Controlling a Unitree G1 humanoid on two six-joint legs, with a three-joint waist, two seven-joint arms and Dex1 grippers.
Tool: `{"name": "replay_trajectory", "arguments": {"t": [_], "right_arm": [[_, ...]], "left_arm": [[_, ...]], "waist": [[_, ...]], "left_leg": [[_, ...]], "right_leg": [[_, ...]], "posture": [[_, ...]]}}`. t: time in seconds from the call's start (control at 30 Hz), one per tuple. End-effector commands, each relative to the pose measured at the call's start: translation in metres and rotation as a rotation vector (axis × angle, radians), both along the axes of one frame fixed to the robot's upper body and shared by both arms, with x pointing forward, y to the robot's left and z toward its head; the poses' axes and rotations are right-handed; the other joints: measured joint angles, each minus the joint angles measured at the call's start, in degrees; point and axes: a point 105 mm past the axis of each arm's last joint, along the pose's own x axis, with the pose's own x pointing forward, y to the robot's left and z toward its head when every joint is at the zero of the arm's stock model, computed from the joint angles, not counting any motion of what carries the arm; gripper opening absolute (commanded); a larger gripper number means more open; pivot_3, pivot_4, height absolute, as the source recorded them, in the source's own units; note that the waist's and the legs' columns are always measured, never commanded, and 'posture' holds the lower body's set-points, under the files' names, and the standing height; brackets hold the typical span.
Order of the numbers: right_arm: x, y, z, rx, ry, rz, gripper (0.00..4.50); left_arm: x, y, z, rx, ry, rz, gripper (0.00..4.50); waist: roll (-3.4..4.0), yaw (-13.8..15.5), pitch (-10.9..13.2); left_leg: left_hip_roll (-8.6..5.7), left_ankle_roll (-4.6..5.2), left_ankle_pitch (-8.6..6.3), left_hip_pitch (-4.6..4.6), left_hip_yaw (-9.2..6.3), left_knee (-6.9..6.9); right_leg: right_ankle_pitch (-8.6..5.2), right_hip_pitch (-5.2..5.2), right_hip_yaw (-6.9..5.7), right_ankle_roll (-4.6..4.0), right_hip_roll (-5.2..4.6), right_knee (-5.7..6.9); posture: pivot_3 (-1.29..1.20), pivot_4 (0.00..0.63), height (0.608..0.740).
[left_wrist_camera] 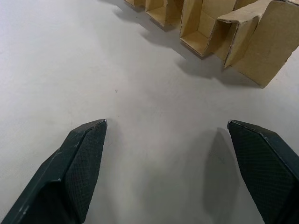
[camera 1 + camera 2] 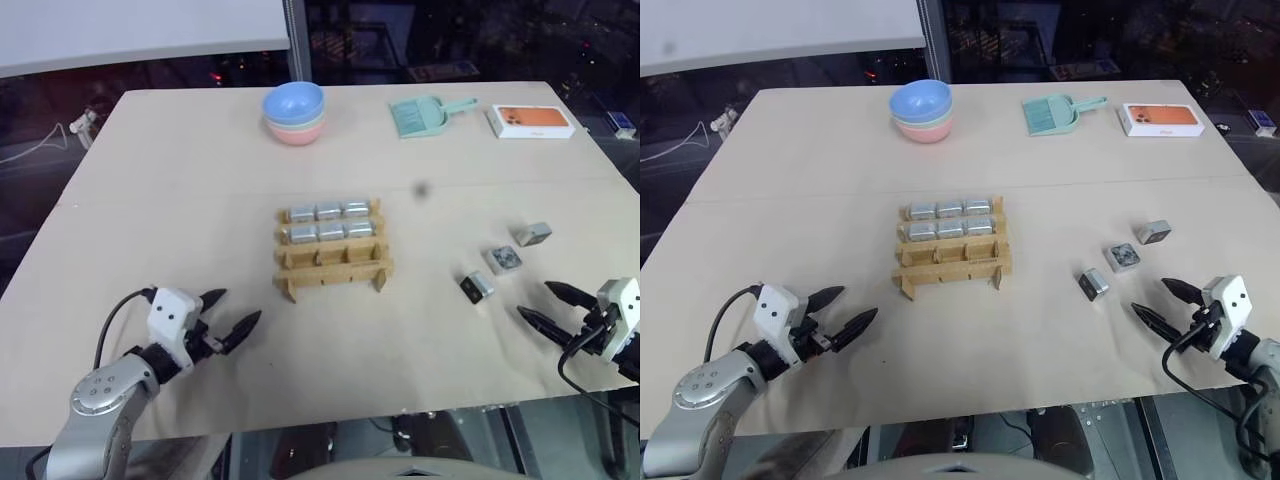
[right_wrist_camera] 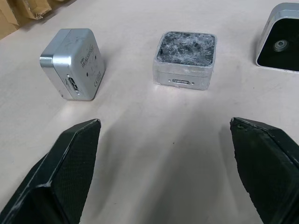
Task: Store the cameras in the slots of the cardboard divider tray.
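The right gripper (image 2: pixel 1162 303) hovers with fingers spread wide and empty, just short of three loose cameras (image 2: pixel 1122 257) lying in a diagonal line on the desk (image 2: pixel 790 170). The left gripper (image 2: pixel 843 312) is likewise wide open near the cardboard divider tray (image 2: pixel 950 262), whose two far rows hold six cameras; the near row stands empty.

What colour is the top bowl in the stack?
Light blue bowl, stacked on a whitish one and a pink one; clearest in the left eye view.
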Motion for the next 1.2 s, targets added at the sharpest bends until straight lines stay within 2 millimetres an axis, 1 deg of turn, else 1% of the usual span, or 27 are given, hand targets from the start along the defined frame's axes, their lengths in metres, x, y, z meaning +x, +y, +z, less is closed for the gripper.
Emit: {"name": "replay_trajectory", "arguments": {"t": [0.03,0.13,0.3,0.77,0.93,1.0,1.07,1.17,1.2], "right_arm": [[0.002,-0.004,0.015,-0.02,-0.051,0.003,4.4],[0.005,-0.003,0.014,-0.022,-0.042,0.008,4.4],[0.004,-0.003,0.014,-0.025,-0.042,0.005,4.4],[0.004,0.001,0.015,-0.022,-0.04,0.003,4.4],[0.004,-0.001,0.015,-0.026,-0.038,-0.004,4.4],[0.006,-0.004,0.015,-0.039,-0.043,-0.02,4.4],[0.011,-0.012,0.014,-0.076,-0.036,-0.057,4.4],[0.018,-0.023,0.02,-0.149,-0.034,-0.026,4.4],[0.025,-0.03,0.025,-0.21,-0.033,0.001,4.4]], "left_arm": [[-0.005,0.003,0.009,0.018,-0.03,0.003,4.29],[-0.01,0.003,0.011,0.002,-0.028,0.019,4.29],[-0.011,0.001,0.012,0.0,-0.026,0.021,4.29],[-0.007,0.001,0.014,-0.003,-0.037,0.019,4.29],[-0.006,-0.001,0.015,-0.001,-0.042,0.002,4.29],[-0.006,-0.001,0.017,0.002,-0.042,-0.006,4.29],[-0.008,-0.003,0.02,0.001,-0.043,-0.038,4.29],[-0.011,-0.006,0.031,-0.01,-0.044,-0.106,4.29],[-0.014,-0.009,0.039,-0.039,-0.04,-0.154,4.29]], "waist": [[0.0,0.0,0.0],[0.01,-0.2,0.01],[0.02,0.13,0.01],[0.02,0.05,0.01],[0.01,0.05,0.01],[0.01,0.05,0.01],[0.01,0.03,0.01],[0.03,-0.06,0.03],[0.03,-0.08,0.03]], "left_leg": [[0.0,0.0,0.0,0.0,0.0,0.0],[0.01,0.0,-0.01,0.01,0.05,0.0],[0.02,0.0,-0.01,-0.01,0.0,0.0],[0.01,0.0,-0.01,-0.01,0.02,0.0],[0.01,0.0,-0.01,-0.01,0.03,0.0],[0.01,0.0,-0.01,-0.01,0.03,0.0],[0.01,0.0,-0.01,0.0,0.03,0.0],[0.01,0.0,-0.01,0.0,0.06,0.0],[0.0,0.0,-0.01,0.0,0.07,0.0]], "right_leg": [[0.0,0.0,0.0,0.0,0.0,0.0],[0.0,-0.01,0.05,0.0,-0.01,0.0],[0.0,-0.02,-0.01,0.0,0.0,0.0],[0.0,-0.02,0.01,0.0,0.0,0.0],[0.0,-0.02,0.01,0.0,0.0,0.0],[0.0,-0.02,0.01,0.0,0.01,0.0],[0.0,-0.02,0.01,0.0,0.01,0.0],[0.0,-0.03,0.03,0.0,0.0,0.0],[0.0,-0.03,0.04,0.0,0.0,0.0]], "posture": [[0.0,0.15,0.74],[0.0,0.15,0.74],[0.0,0.15,0.74],[0.0,0.15,0.74],[0.0,0.15,0.74],[0.0,0.15,0.74],[0.0,0.15,0.74],[0.0,0.15,0.74],[0.0,0.15,0.74]]}}
